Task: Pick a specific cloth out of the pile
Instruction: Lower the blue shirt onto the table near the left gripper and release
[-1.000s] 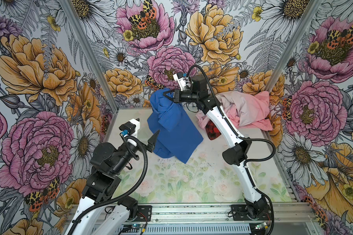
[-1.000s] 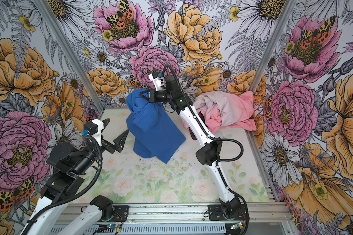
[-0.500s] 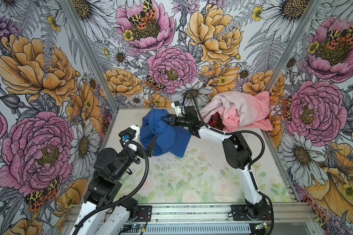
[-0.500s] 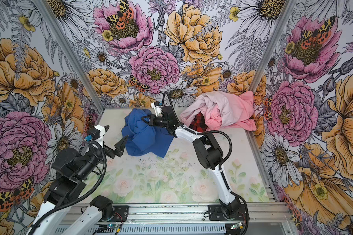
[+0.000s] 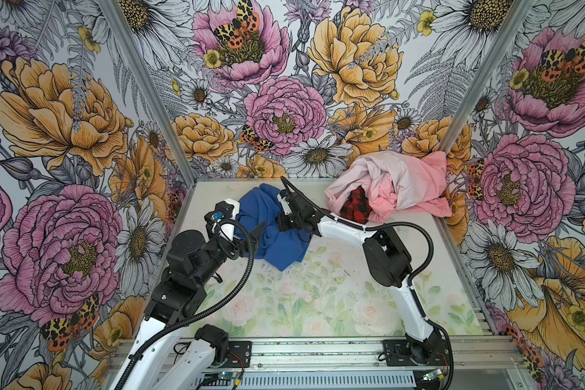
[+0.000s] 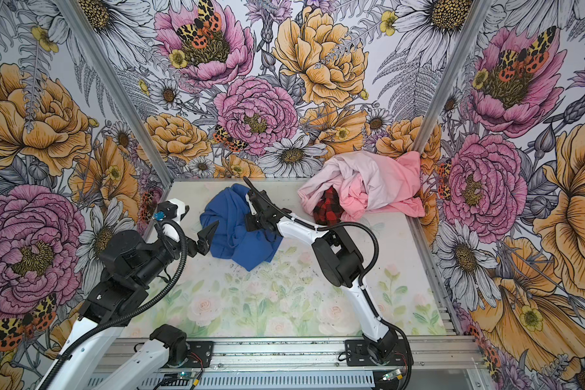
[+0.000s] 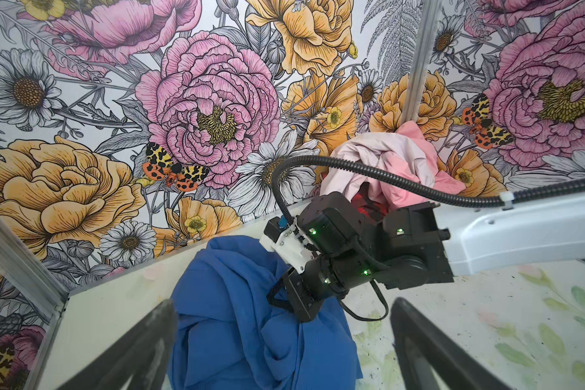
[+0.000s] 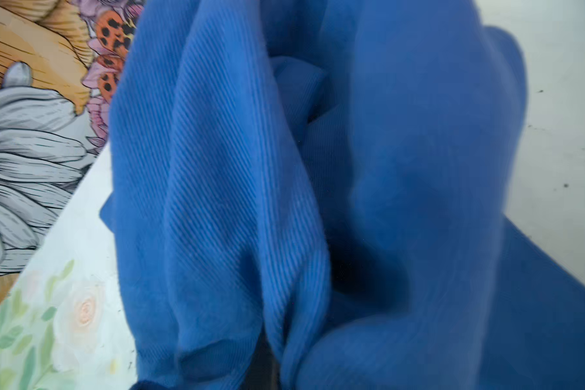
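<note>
Cloth (image 5: 271, 238) set down clear of the heap: the table (image 5: 318, 297) now carries the blue cloth crumpled toward its back left. It lies well apart from the pile (image 5: 399, 182) of pink garments and red-and-black plaid (image 5: 353, 209) bunched in the back right corner. A second ago the cloth hung high from the right arm, draped at full length above the surface; it has since come down into a wrinkled mound. The right gripper (image 5: 281, 225), reaching across the middle, is sunk into the mound's top, jaws closed on a fold of blue that fills its wrist view. The left gripper (image 6: 209, 235) is held high above the table, well away from the mound, jaws spread wide and holding nothing. By this evidence the picking-out looks all but done: the cloth is separated and resting, and only the release appears to remain.
</note>
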{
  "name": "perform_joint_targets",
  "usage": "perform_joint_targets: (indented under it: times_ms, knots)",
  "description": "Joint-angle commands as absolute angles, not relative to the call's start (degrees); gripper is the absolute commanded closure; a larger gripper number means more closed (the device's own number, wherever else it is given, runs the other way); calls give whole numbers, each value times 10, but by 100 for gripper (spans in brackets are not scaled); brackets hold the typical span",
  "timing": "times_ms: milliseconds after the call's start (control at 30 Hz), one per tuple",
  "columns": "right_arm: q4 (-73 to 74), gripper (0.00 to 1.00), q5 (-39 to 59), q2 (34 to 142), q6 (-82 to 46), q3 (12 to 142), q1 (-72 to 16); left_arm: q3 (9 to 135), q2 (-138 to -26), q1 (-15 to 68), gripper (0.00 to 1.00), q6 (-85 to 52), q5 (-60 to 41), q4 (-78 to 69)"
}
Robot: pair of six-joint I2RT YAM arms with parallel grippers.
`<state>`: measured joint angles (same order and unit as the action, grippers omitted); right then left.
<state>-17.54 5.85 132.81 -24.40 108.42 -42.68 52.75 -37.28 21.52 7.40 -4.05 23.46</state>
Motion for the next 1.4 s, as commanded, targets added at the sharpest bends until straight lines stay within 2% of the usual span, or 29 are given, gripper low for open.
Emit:
perform_joint_targets:
  times_ms: [0,33,167,267,333,467,1033,1233,1367]
  knots:
    - [-250,90,-23,1354,-203,1134,-437,545,-368,212,1,57,-49,262]
    - [-250,80,-22,1352,-203,1129,-437,544,-366,212,1,56,-48,263]
    - [-249,55,-17,1315,-184,1099,-433,544,-360,213,1,55,-56,268]
    - [-249,44,-19,1274,-164,1082,-433,556,-362,214,1,51,-51,281]
    - [-248,41,-23,1245,-159,1067,-433,564,-368,213,1,49,-37,295]
    - [-238,38,-24,1184,-148,1016,-437,575,-379,211,1,42,-7,314]
    - [-201,37,41,969,-195,745,-452,571,-397,207,1,37,-18,317]
    - [-194,37,45,954,-212,688,-490,564,-401,209,1,29,-26,305]
    - [-154,37,83,1011,-217,692,-504,554,-402,209,1,25,-31,288]
